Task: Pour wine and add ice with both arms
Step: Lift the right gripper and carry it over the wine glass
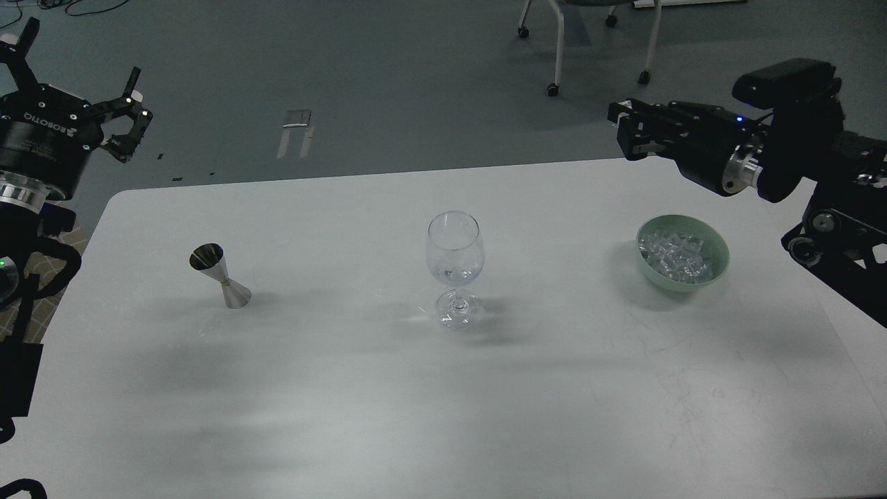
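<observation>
The ice (675, 255) is heaped in a green bowl (714, 267) set near the right edge of the white table (346, 388). A clear wine glass (454, 267) is stood upright at mid-table, and a steel jigger (220, 275) is placed toward the left edge. The left gripper (80, 66) is held off the far-left corner, fingers spread and empty. The right gripper (619, 125) is held above the far-right corner; whether it is clenched cannot be told.
</observation>
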Controlling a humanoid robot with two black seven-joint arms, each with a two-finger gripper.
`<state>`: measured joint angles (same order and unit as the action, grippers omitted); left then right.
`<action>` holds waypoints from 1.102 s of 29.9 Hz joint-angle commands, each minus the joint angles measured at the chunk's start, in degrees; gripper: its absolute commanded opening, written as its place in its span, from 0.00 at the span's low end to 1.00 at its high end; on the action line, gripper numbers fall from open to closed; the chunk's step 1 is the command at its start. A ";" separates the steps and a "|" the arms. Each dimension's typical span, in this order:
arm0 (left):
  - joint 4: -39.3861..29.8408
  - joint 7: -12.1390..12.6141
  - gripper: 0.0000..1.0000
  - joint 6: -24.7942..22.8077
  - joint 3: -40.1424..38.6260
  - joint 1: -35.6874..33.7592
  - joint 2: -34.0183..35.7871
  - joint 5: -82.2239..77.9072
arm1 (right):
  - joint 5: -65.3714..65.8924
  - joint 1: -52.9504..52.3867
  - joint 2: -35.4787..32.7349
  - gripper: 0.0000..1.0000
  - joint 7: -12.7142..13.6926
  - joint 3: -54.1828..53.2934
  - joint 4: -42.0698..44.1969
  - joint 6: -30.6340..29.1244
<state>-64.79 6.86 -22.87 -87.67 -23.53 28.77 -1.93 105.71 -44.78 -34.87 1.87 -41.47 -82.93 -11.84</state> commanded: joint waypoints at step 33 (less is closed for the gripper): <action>0.01 0.00 0.98 -0.42 -0.75 0.24 0.84 0.00 | 0.37 -1.54 13.16 0.02 0.06 6.31 -8.04 -6.70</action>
<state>-64.79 6.92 -23.07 -88.35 -23.29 29.49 -1.95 105.92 -46.29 -22.10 1.90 -36.25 -91.26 -18.56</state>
